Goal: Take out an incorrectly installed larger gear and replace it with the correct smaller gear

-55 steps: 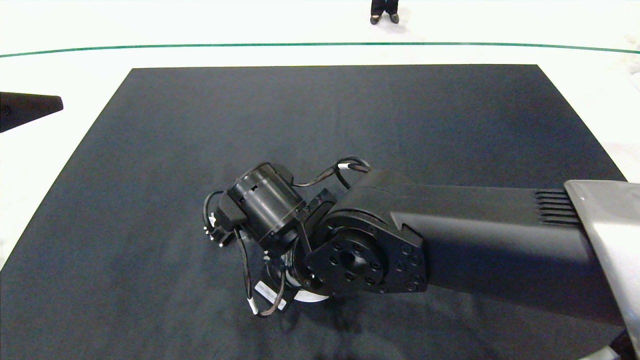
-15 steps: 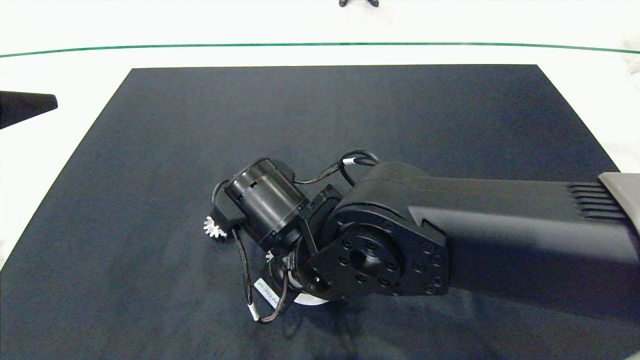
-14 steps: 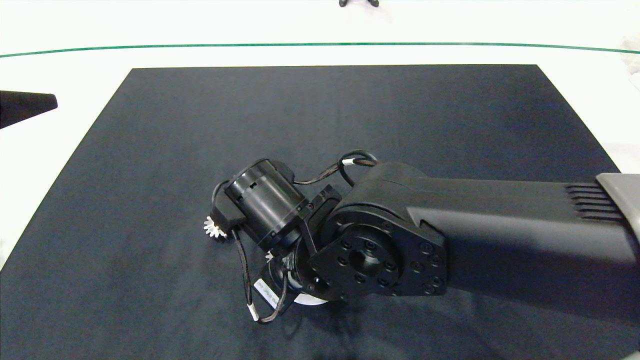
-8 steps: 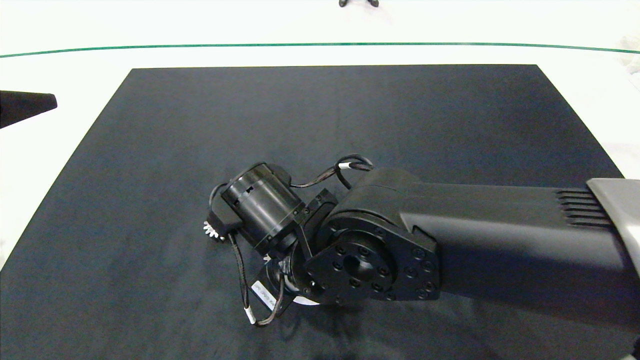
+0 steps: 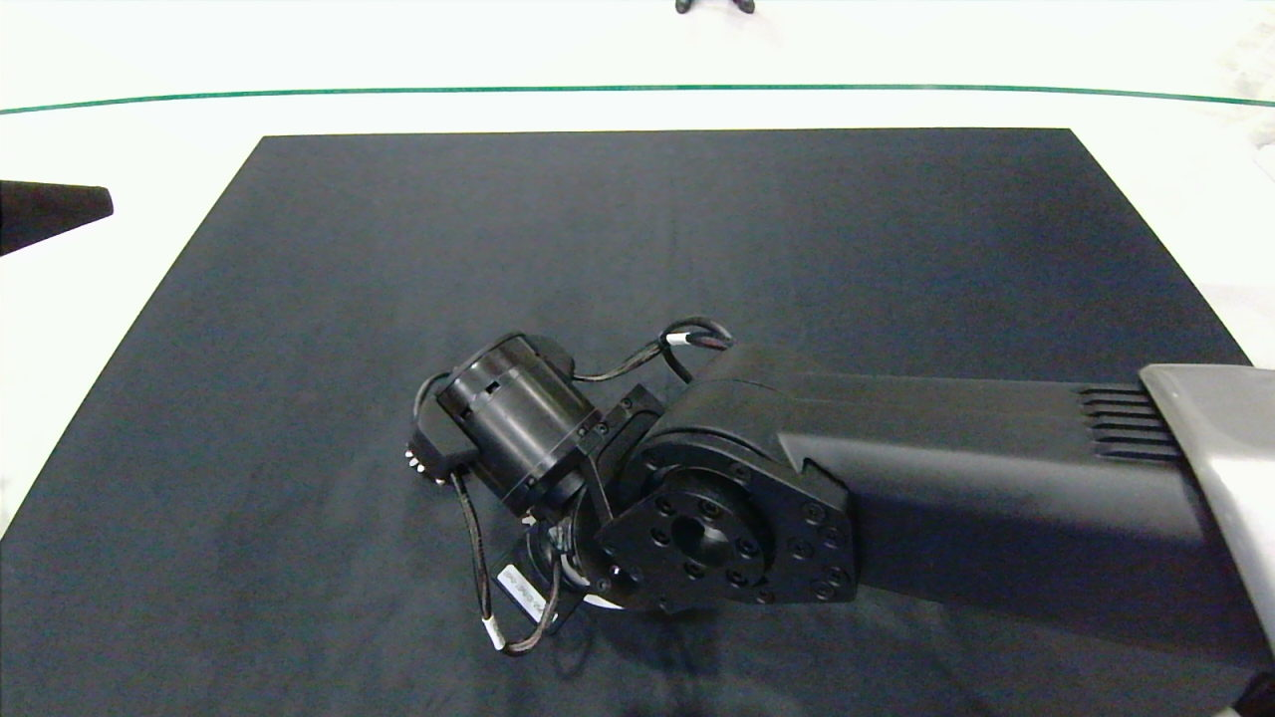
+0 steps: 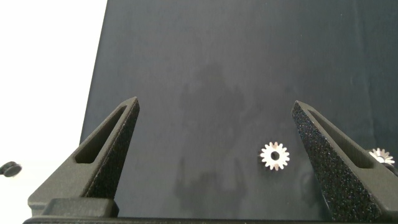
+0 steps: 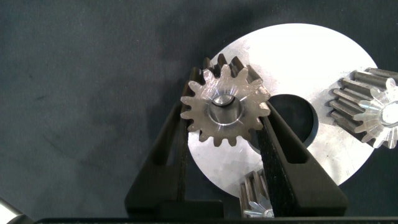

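Gear (image 7: 225,113) clamped in right pincer (image 7: 225,134) over silver disc (image 7: 311,87); left pincer (image 6: 214,124) spread wide

Silver gear (image 7: 225,106), pale disc (image 7: 311,68), black mat (image 5: 637,229).

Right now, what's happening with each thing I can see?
Left end effector: open, holding nothing, above the mat.
Right end effector: shut on the smaller gear.
Smaller gear: gripped, over the round plate's edge.
Loose gear: lying flat on the mat, untouched.
Plate gear: sitting on the round plate, untouched.
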You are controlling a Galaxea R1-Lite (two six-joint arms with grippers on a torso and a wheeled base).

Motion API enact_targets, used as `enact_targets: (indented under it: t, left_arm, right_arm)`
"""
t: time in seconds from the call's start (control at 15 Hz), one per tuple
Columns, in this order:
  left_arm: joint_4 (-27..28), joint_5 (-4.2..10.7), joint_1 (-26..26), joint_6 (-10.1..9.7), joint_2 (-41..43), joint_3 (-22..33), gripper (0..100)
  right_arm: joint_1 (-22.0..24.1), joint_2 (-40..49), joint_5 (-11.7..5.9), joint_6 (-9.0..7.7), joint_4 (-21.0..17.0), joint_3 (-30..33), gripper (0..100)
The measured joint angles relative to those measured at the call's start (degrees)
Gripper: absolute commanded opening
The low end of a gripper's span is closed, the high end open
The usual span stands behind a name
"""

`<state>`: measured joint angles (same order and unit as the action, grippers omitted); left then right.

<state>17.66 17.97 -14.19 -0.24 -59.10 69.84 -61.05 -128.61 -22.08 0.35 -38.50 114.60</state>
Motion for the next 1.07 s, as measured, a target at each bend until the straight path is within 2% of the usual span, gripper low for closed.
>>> enact_targets:
  t: [0.67,0.73,0.93,1.07]
  left_arm:
    - [0.0,0.00,0.0,0.02,0.0,0.0,100]
    - [0.0,0.00,-0.1,0.00,0.0,0.0,100]
    - [0.0,-0.04,0.0,0.02,-0.1,0.5,100]
    - [-0.2,-0.15,0.0,-0.05,-0.3,1.6,100]
  right_arm:
    - [0.0,0.0,0.00,0.09,0.0,0.0,100]
    - [0.0,0.1,-0.46,0.06,-0.1,0.0,100]
    - [0.2,1.7,-3.52,-0.35,-0.2,0.0,100]
    - [1.1,4.5,-4.22,-0.68,-0.3,0.0,100]
